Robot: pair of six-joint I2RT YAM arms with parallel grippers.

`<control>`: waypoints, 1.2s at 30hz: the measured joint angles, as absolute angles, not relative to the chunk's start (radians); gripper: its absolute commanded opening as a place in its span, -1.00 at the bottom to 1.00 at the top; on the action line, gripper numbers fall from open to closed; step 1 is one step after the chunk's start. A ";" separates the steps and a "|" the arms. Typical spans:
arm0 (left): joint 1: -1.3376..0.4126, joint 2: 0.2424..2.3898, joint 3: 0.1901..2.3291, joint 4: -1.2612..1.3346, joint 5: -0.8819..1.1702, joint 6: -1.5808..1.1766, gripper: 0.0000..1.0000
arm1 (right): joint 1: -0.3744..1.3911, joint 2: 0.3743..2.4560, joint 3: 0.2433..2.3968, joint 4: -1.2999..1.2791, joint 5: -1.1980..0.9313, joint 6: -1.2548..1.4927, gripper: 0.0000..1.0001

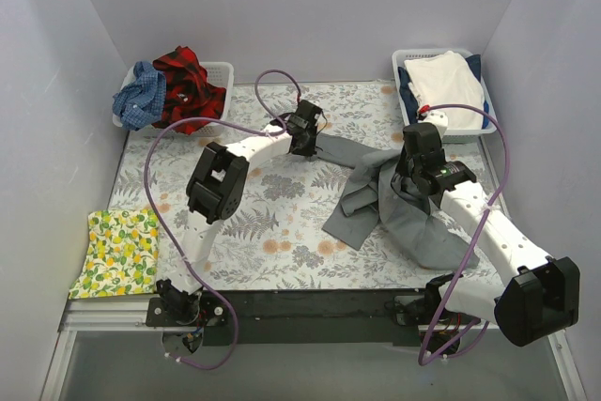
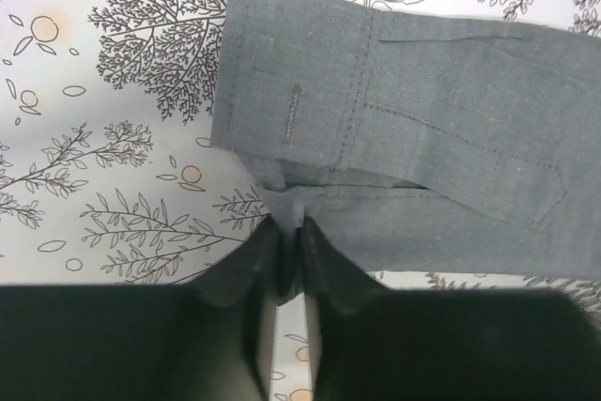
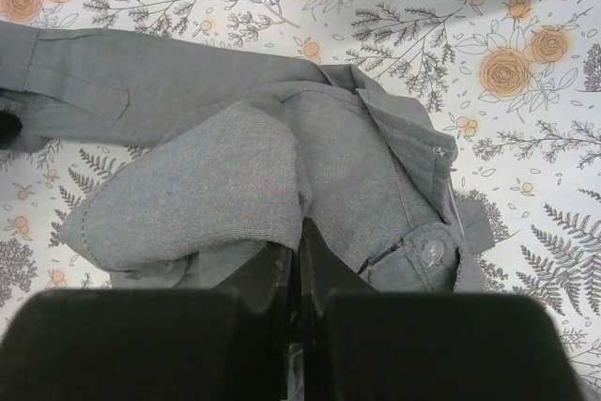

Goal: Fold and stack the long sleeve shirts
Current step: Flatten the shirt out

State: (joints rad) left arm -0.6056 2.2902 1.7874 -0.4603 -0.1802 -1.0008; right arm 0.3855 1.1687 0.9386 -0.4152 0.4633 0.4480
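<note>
The plain grey long sleeve shirt (image 1: pixel 413 223) lies crumpled on the fern-print cover at the centre right, with one sleeve stretched left. My left gripper (image 1: pixel 308 146) is at that sleeve's end. In the left wrist view its jaws (image 2: pixel 291 232) are shut on the near edge of the buttonholed cuff (image 2: pixel 291 100). My right gripper (image 1: pixel 410 180) sits on the shirt's bunched body. In the right wrist view it (image 3: pixel 300 255) is shut on a fold of the grey cloth (image 3: pixel 216 185), beside the collar and a button (image 3: pixel 433 251). A red-black plaid shirt (image 1: pixel 192 91) and a blue checked shirt (image 1: pixel 141 96) fill the back left basket.
A white basket (image 1: pixel 223 70) at the back left holds the two patterned shirts. Another white basket (image 1: pixel 432 52) at the back right holds white and navy clothes. A yellow lemon-print cloth (image 1: pixel 117 251) lies at the front left edge. Walls close in on three sides.
</note>
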 measured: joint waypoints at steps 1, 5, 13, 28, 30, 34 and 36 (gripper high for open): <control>-0.606 2.296 1.797 -0.464 -0.181 -0.999 -1.00 | 0.385 1.169 0.939 -0.415 0.463 0.448 -0.89; -0.617 2.309 1.828 -0.490 -0.215 -0.983 -1.00 | 0.385 1.169 0.939 -0.415 0.461 0.448 -0.89; -0.484 2.309 1.892 -0.618 -0.261 -0.979 -1.00 | 0.342 1.159 0.938 -0.416 0.459 0.442 -0.88; -0.128 1.903 2.163 -0.604 -0.274 -0.919 -1.00 | 0.292 1.156 0.935 -0.390 0.377 0.416 -0.97; -0.131 1.865 2.186 -0.582 -0.247 -0.922 -1.00 | 0.292 1.152 0.935 -0.383 0.362 0.407 -0.97; -0.123 1.840 2.223 -0.566 -0.196 -0.931 -1.00 | 0.288 1.114 0.929 -0.355 0.336 0.390 -0.97; -0.118 1.863 2.261 -0.573 -0.182 -0.942 -1.00 | 0.282 1.093 0.929 -0.327 0.332 0.385 -0.97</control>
